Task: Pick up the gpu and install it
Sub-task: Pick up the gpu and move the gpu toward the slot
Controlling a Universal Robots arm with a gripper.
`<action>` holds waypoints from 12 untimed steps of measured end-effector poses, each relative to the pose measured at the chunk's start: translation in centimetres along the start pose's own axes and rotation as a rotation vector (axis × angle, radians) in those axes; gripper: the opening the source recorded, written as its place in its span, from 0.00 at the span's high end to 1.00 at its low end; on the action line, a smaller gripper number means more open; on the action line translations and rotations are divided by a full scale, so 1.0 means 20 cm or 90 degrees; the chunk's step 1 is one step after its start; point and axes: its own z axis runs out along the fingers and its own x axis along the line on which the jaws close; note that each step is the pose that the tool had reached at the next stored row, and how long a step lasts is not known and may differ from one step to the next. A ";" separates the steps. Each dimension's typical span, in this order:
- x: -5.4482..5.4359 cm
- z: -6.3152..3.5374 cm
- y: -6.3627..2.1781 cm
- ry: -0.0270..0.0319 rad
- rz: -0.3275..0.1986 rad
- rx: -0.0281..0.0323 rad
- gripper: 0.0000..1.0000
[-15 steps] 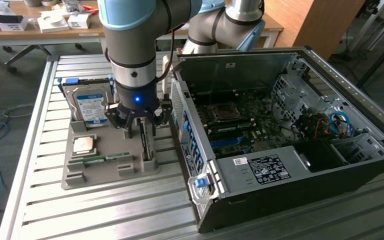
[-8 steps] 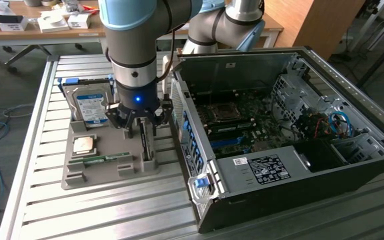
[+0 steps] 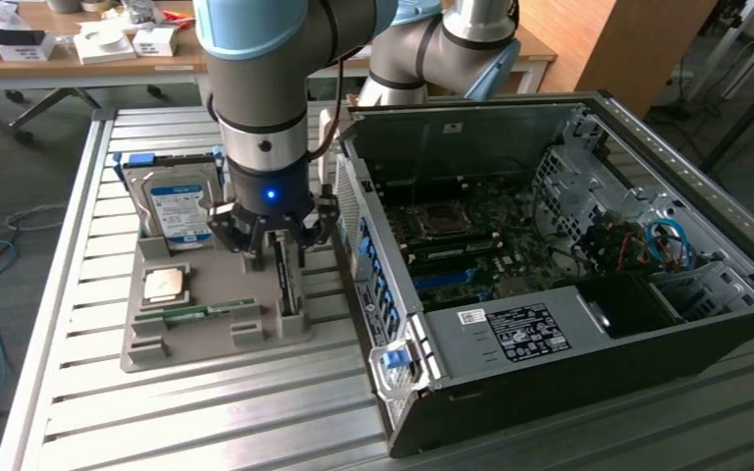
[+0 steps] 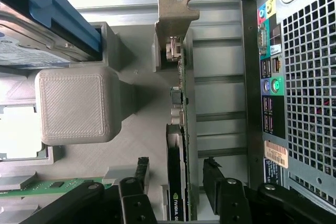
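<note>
While the gpu (image 3: 286,285) stands on edge in its slot, a slatted metal desk (image 3: 220,412) carries the whole scene. An open black computer case (image 3: 587,392) lies on its side at the exterior view's right. Its motherboard (image 3: 462,240) faces up and its perforated rear panel with ports faces a grey holder tray (image 3: 154,348) just beside it.

A grey and blue robot arm (image 3: 262,69) reaches straight down over that tray. At the tray's far end a silver hard drive (image 3: 174,206) with a blue-white label leans upright.

The gpu sits in the tray's row nearest the case, a thin dark card (image 4: 177,182) with its silvery bracket (image 4: 176,9) at the far end from the wrist camera.

The hand (image 3: 272,240) hangs directly above the card with its black fingers (image 4: 212,174) spread wide, one on each side of the board. The wrist view shows a gap between each finger and the card, so the hand (image 4: 176,170) is released and holds nothing.

Nearer the exterior view's left, a square processor chip (image 3: 168,283) lies flat in its own recess. A narrow green memory stick (image 3: 200,312) lies just beside it, toward the camera.
</note>
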 end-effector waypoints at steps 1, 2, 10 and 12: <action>0.00 0.000 0.000 0.0000 0.000 0.0000 0.43; 0.00 0.000 0.000 0.0000 0.000 0.0000 0.49; 0.00 0.000 0.000 0.0000 0.000 0.0000 0.57; 0.00 0.000 0.000 0.0000 0.000 0.0000 0.64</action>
